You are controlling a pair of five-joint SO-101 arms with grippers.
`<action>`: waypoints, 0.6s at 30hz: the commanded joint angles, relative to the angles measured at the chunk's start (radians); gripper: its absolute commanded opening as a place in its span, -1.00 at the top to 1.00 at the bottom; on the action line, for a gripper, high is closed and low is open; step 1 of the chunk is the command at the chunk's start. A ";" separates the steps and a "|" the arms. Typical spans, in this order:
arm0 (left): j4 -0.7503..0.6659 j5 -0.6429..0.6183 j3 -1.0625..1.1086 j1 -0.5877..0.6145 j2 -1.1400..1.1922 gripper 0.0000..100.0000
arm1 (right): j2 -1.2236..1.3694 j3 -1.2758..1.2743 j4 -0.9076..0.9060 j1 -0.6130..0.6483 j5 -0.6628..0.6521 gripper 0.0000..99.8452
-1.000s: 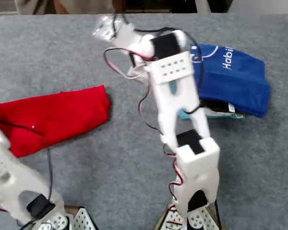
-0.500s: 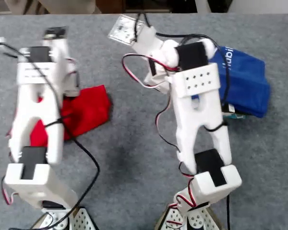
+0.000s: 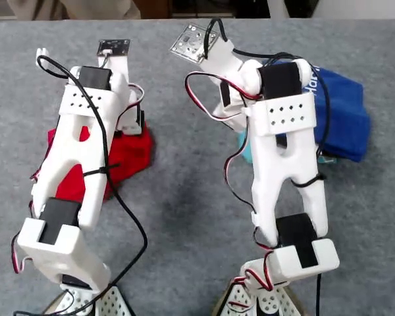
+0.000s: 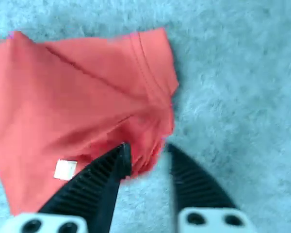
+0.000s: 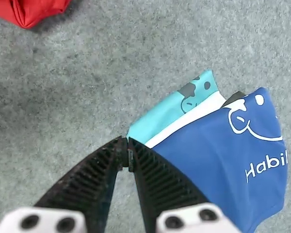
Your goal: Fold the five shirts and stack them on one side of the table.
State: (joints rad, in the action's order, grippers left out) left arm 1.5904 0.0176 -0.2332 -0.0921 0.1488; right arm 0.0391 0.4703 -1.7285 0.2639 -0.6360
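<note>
High view: the left arm [image 3: 79, 151] lies over the red shirt [image 3: 128, 155], which sits crumpled on the grey worktop [image 3: 184, 197]. The right arm [image 3: 283, 151] lies over the left edge of a stack topped by a folded blue shirt [image 3: 345, 122], well apart from the red one. Left wrist view: the left claw [image 4: 146, 150] is spread, its jaws straddling a bunched edge of the red shirt. A small white label [image 4: 64, 169] is sewn to the cloth beside one jaw; no writing on it can be made out. Right wrist view: the right claw [image 5: 126, 143] is pressed together, tips at the corner of a teal shirt [image 5: 169, 114] lying under a white layer [image 5: 184, 121] and the blue shirt. Whether it pinches cloth cannot be told. The blue shirt carries white lettering and an outline drawing; the teal one has dark printed figures.
</note>
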 commanded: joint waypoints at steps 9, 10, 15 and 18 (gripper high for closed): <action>0.169 0.031 -0.382 0.450 -0.059 0.96 | 0.019 -0.004 0.115 0.205 0.087 1.00; 0.169 0.032 -0.374 0.523 -0.065 0.97 | 0.045 -0.004 0.130 0.236 0.098 1.00; 0.161 0.204 -0.249 0.806 -0.039 0.96 | 0.232 0.076 0.209 0.383 0.149 0.99; 0.077 0.264 -0.147 0.925 -0.012 0.96 | 0.377 0.209 0.207 0.486 0.149 0.99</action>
State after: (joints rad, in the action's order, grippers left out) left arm 1.7300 0.2263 -0.4419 0.7211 0.1396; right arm 0.3261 0.5439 -1.5413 0.6536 -0.4994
